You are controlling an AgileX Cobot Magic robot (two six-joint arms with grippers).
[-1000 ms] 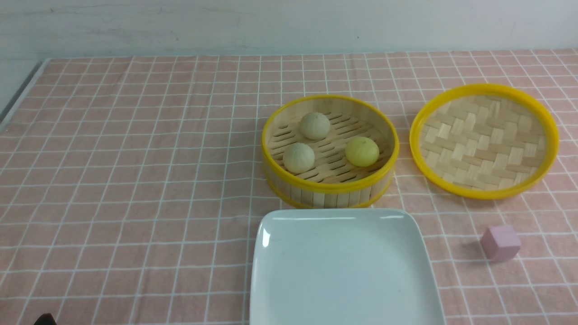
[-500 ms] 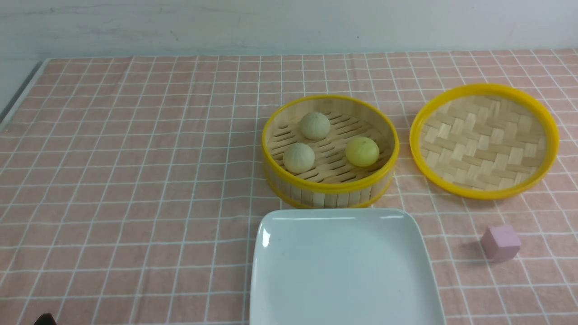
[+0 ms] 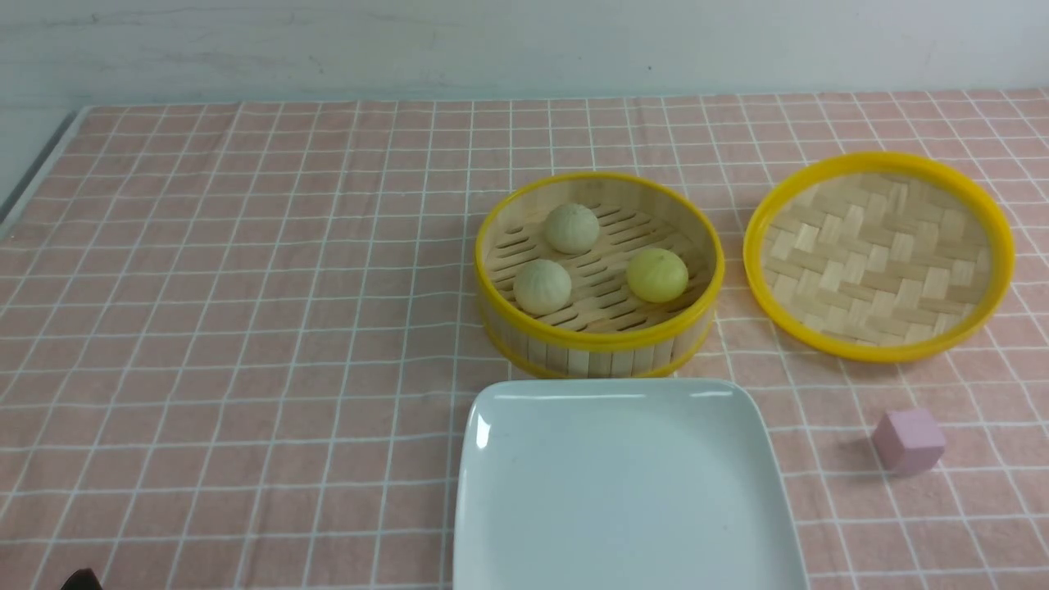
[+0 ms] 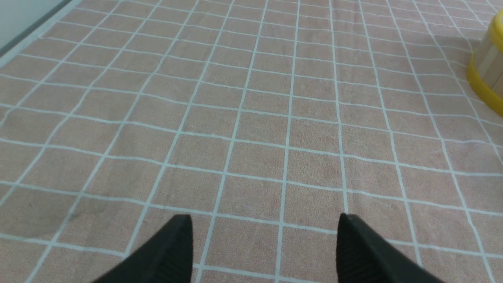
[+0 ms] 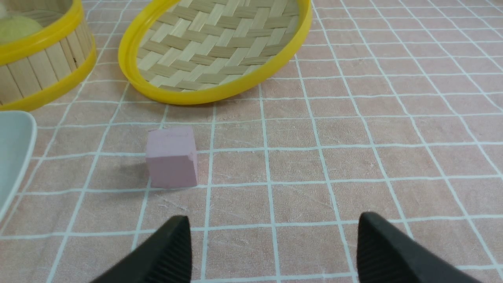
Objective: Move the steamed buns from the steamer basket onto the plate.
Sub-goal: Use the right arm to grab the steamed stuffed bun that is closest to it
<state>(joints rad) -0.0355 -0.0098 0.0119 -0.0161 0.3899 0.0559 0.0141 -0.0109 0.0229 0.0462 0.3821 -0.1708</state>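
Observation:
Three steamed buns lie in the steamer basket [image 3: 598, 340] at the table's middle: a pale one [image 3: 572, 228] at the back, a pale one [image 3: 542, 286] front left, a yellow one [image 3: 656, 274] front right. The white plate [image 3: 508, 492] sits bare just in front of the basket. My left gripper [image 4: 265, 226] is open over bare cloth, far left of the basket [image 4: 487, 67]. Over the cloth on the right my right gripper [image 5: 273, 226] is open and holds nothing; the basket [image 5: 43, 67] and a plate edge [image 5: 15, 153] show at that view's side.
A shallow woven tray with a yellow rim [image 3: 878, 351] lies right of the basket, also the tray [image 5: 204, 96] in the right wrist view. A small pink cube [image 3: 908, 441] sits right of the plate, close ahead of my right gripper, cube [image 5: 171, 157]. The table's left edge [image 3: 33, 176] runs at far left.

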